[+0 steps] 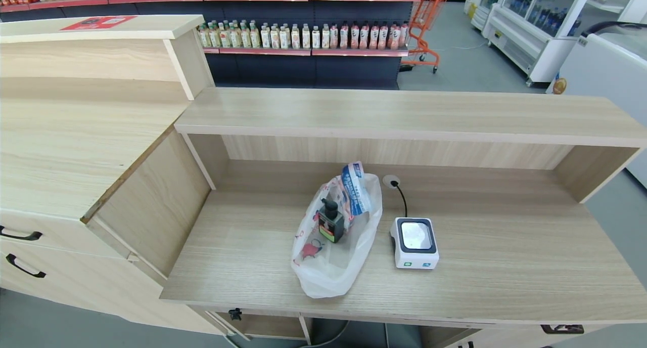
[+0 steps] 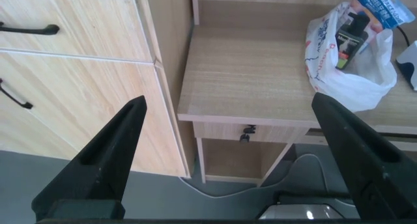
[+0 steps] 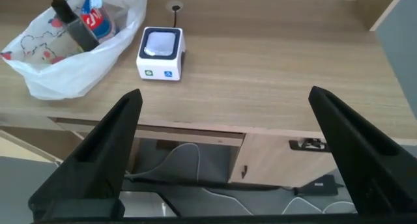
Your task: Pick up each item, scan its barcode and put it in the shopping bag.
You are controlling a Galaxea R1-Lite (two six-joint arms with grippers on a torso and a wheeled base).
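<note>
A translucent white shopping bag lies on the wooden counter. Inside it stand a dark pump bottle and a blue-and-white packet. To the bag's right sits a white barcode scanner with a dark glass top and a black cable. My left gripper is open, held high off the counter's front left edge, empty. My right gripper is open and empty, held high before the counter's front edge, right of the scanner.
A raised shelf ledge runs along the counter's back. A taller cabinet with black-handled drawers stands to the left. Store shelves of bottles, an orange trolley and freezers lie beyond.
</note>
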